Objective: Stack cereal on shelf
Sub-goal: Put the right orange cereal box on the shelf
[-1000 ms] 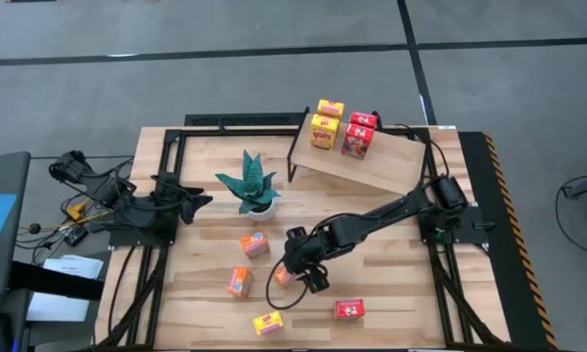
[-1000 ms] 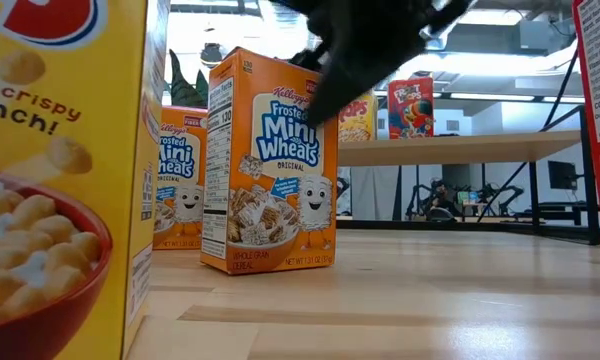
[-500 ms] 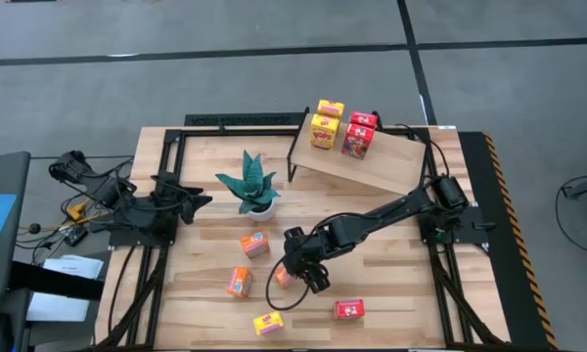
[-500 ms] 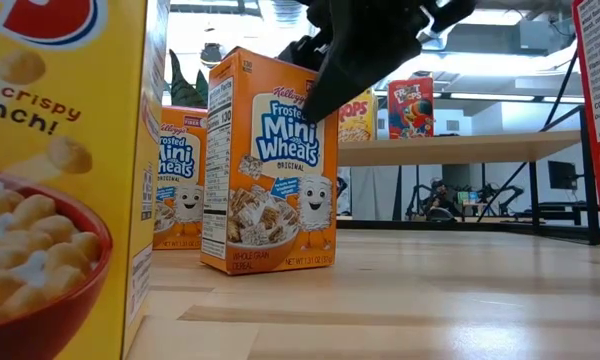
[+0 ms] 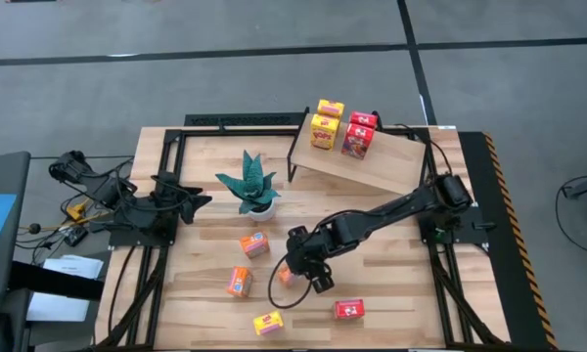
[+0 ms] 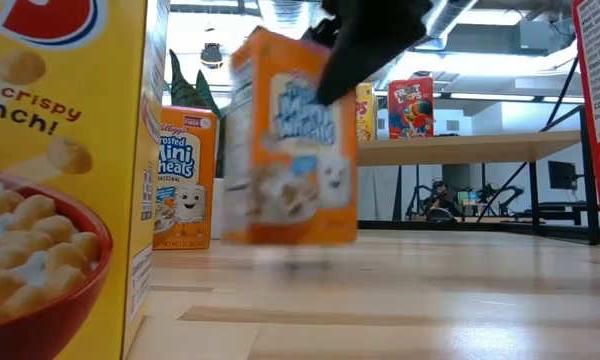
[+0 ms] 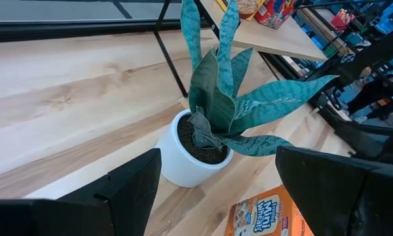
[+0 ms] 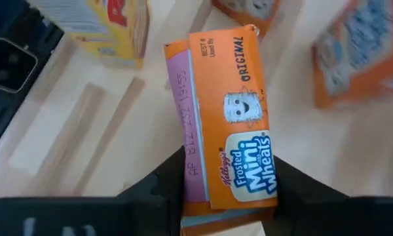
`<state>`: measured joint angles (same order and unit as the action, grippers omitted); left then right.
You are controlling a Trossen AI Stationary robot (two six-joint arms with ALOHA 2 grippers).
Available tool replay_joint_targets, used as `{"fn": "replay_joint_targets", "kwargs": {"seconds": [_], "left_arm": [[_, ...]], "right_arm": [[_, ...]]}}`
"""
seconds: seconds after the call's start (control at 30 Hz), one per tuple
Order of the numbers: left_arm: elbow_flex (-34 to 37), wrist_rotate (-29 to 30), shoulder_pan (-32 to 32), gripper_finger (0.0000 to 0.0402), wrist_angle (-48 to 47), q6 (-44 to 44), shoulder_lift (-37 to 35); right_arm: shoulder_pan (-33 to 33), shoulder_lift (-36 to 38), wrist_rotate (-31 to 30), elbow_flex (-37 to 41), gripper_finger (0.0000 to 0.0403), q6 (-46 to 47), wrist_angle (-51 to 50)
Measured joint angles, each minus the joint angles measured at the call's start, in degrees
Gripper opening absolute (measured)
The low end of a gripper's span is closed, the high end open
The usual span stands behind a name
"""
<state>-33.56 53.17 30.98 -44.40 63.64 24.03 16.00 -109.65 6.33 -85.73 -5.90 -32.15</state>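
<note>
— Pale slatted wooden surface (image 5: 391, 284) fills the scene; what sits at its left?

— The left pincer (image 5: 202, 201) waits at the left edge, near a teal spiky plant in a white pot (image 5: 253, 183). Its two dark fingers (image 7: 128, 185) stand wide apart in its wrist view, with nothing between them.

— And moving right from the plant?

— On the planks below the plant there is a small orange cardboard cereal box (image 5: 254, 244), then a second orange box (image 5: 239, 282) nearer the front edge, and a small yellow cereal box (image 5: 268, 323) at the very front.

— Where is the working arm?

— The right pincer (image 5: 295, 270) reaches in from the right side to the middle of the surface. It is closed on the third orange Mini-Wheats box (image 8: 224, 149), its fingers pressed against the two sides near the box's upper end. In the low view that box (image 6: 292, 150) is blurred and appears tilted, with its base seemingly just clear of the planks.

— Anything further right?

— A small red cereal box (image 5: 348, 310) stands upright near the front. At the back right, the light-wood plank shelf on thin black legs (image 5: 391, 166) carries two yellow boxes (image 5: 325, 123) and two red boxes (image 5: 359, 134), grouped toward its left end.
</note>
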Motion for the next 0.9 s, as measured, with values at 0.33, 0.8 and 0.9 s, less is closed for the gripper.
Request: {"fn": "replay_joint_targets", "kwargs": {"seconds": [0.33,0.8,0.9], "left_arm": [[0.00,0.07,0.00,0.0293,0.06,0.07,-0.02],[0.00,3.53,0.00,0.0293,0.21,2.00,0.00],[0.00,3.79,-0.01,0.0293,0.20,2.58,-0.02]], "right_arm": [[-5.43,15.29,-1.73,0.00,0.0174,6.18,-15.36],[-17.21,43.86,-24.77,-0.03,0.0167,13.49,-38.37],[-20.88,47.60,-24.81,-0.04,0.0163,13.19,-42.47]]}}
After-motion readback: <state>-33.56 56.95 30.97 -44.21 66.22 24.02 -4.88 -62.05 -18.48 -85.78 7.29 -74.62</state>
